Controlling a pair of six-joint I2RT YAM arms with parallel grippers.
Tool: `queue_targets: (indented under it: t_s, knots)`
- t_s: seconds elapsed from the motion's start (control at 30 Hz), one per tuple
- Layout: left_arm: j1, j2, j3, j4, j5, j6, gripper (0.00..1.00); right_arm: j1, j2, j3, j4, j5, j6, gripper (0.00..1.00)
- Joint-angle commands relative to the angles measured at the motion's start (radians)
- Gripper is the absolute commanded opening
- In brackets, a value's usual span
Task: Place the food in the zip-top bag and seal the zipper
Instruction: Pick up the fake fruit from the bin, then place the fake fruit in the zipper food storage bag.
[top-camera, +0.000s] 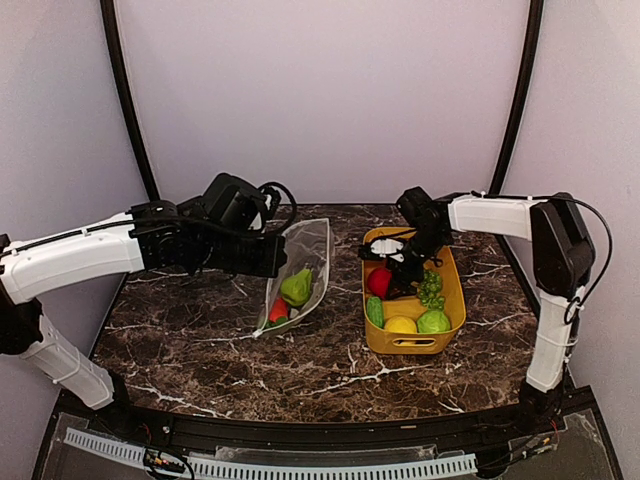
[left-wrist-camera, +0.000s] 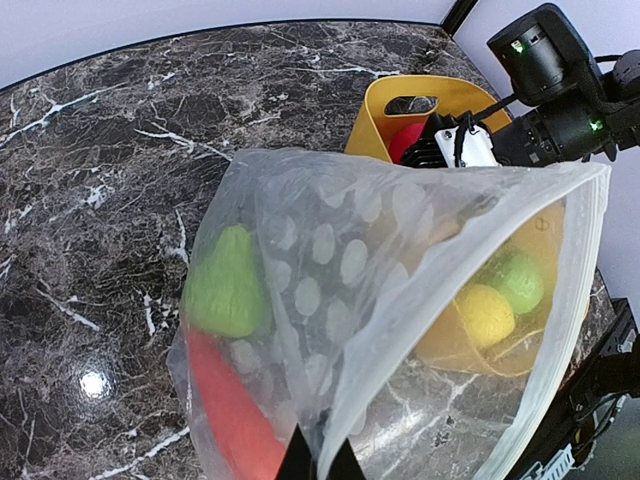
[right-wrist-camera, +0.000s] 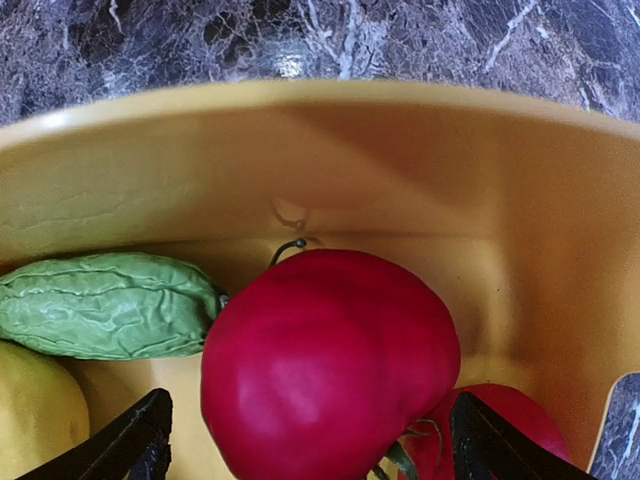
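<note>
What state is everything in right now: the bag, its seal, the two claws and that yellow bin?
bag: mouth open, held by one edge, a green and a red piece inside.
zipper: unsealed.
left gripper: shut on the bag's edge.
right gripper: open, fingers either side of the red fruit, not closed on it.
yellow bin: holds several pieces of food.

Clear bag (left-wrist-camera: 330, 250), white dots all over; yellow bin (top-camera: 458, 292); deep red fruit (right-wrist-camera: 330, 360), pale green vegetable (right-wrist-camera: 100, 305); green grapes (top-camera: 431, 288), yellow lemon (top-camera: 400, 325); dark brown bench (top-camera: 200, 350), white marble veins
</note>
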Motion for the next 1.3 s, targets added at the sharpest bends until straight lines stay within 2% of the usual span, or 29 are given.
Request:
queue_targets:
  t_s: [0.0,0.2,0.4,0.67,0.87,1.1,1.27]
  knots:
    - [0.004,0.015,0.044,-0.038,-0.003,0.008,0.01,0.005,0.018,0.004,0.049,0.018,0.008,0.91]
    - [0.004,0.017,0.033,-0.028,0.000,-0.002,0.01,0.006,-0.017,-0.045,0.123,0.018,0.058,0.74]
    - [0.004,0.014,0.016,-0.019,0.021,-0.023,0.01,0.005,-0.128,-0.077,0.132,-0.011,0.100,0.58]
    - [0.004,0.012,-0.002,0.001,0.028,-0.048,0.01,0.005,-0.373,-0.068,0.041,-0.136,0.192,0.53]
    - [0.004,0.045,0.018,0.023,0.033,-0.058,0.01,0.032,-0.497,0.092,-0.083,-0.335,0.270,0.53]
    - [0.004,0.085,0.046,0.075,0.034,-0.098,0.01,0.151,-0.471,0.278,-0.152,-0.497,0.333,0.53]
    - [0.004,0.094,0.066,0.100,0.030,-0.129,0.01,0.216,-0.403,0.309,-0.140,-0.534,0.396,0.51]
